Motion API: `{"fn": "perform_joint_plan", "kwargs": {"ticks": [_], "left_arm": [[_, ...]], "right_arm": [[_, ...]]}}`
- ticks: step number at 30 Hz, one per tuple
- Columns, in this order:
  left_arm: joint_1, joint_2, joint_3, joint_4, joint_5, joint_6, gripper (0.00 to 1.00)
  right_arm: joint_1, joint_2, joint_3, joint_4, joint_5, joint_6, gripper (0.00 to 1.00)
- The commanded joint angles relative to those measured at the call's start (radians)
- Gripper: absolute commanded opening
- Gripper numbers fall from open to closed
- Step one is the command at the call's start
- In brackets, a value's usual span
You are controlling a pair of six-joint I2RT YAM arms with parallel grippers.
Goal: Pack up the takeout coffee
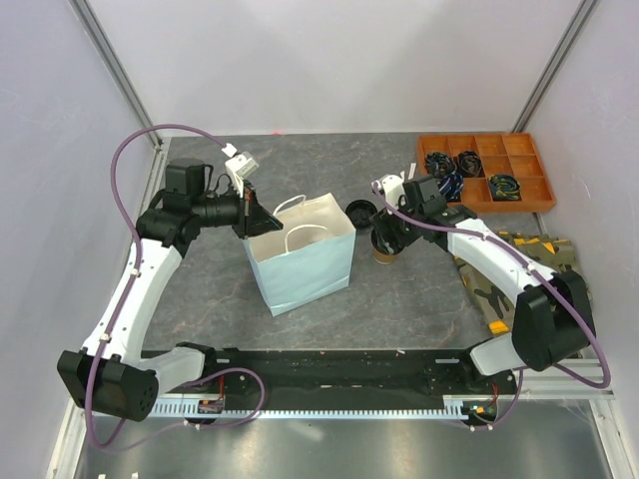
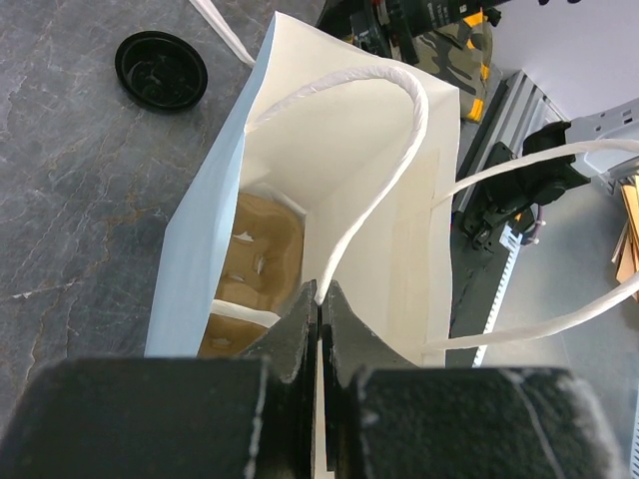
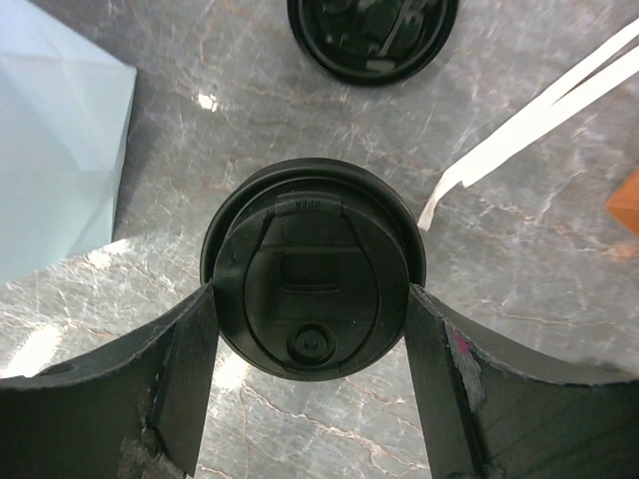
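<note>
The takeout coffee point(image 1: 385, 251), a tan cup with a black lid point(image 3: 312, 264), stands on the grey table right of the light-blue paper bag point(image 1: 305, 264). My right gripper point(image 1: 391, 235) comes down over it. In the right wrist view the gripper point(image 3: 310, 291) has one finger pressed against each side of the lid. My left gripper point(image 1: 250, 215) is shut on the white handle on the bag's far side, as the left wrist view point(image 2: 321, 299) shows. The bag stands open. The tan pulp carrier point(image 2: 262, 264) lies inside it.
A loose black lid point(image 1: 359, 211) lies upside down on the table behind the cup; it also shows in the right wrist view point(image 3: 371, 35). An orange compartment tray point(image 1: 484, 170) sits at the back right. A camouflage cloth point(image 1: 519, 264) lies under the right arm.
</note>
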Motion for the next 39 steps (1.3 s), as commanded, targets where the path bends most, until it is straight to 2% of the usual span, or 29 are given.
{"fn": "perform_joint_plan", "kwargs": {"ticks": [1,3,6,7,10,26,30,39], "left_arm": [[0.0,-0.004,0.014,0.032,0.005,-0.019,0.02],[0.0,0.0,0.018,0.032,0.008,-0.019,0.02],[0.0,0.006,0.021,0.032,0.01,-0.017,0.02],[0.0,0.008,0.021,0.03,0.011,-0.017,0.02],[0.0,0.011,0.021,0.032,0.011,-0.017,0.02],[0.0,0.02,0.029,0.027,0.013,-0.013,0.02],[0.0,0.02,0.032,0.022,0.015,-0.011,0.02],[0.0,0.022,0.032,0.016,0.015,-0.006,0.02]], "right_arm": [[0.0,-0.011,-0.026,0.101,-0.023,-0.01,0.29],[0.0,0.0,-0.021,0.104,-0.025,-0.01,0.3],[-0.001,0.004,-0.018,0.102,-0.028,-0.004,0.42],[0.0,0.006,-0.017,0.104,-0.028,0.003,0.51],[-0.001,0.007,-0.014,0.101,-0.026,0.01,0.62],[0.0,0.023,-0.048,0.168,-0.017,0.036,0.78],[0.0,0.026,-0.037,0.164,-0.008,0.038,0.91],[-0.003,-0.005,-0.067,0.226,-0.034,0.052,0.91]]}}
